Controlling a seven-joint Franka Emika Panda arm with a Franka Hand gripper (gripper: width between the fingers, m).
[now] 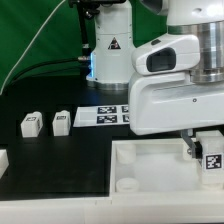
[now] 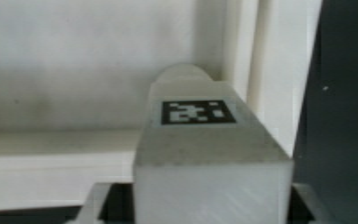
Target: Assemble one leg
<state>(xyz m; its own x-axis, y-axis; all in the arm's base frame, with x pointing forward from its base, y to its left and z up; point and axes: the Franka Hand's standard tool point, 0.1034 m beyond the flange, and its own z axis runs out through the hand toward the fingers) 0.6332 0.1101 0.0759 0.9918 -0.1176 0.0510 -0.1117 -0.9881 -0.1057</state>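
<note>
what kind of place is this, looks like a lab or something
Most likely a robotics lab bench: a white robot arm works over a black table, a green curtain hangs behind, and a marker board and the leg held in the tool carry printed square tags.

I see the leg, a small white block, black-and-white tag on its face, clamped in the gripper at the exterior view's right, a second leg and a third leg side by side, well apart from it, on the black table
</note>
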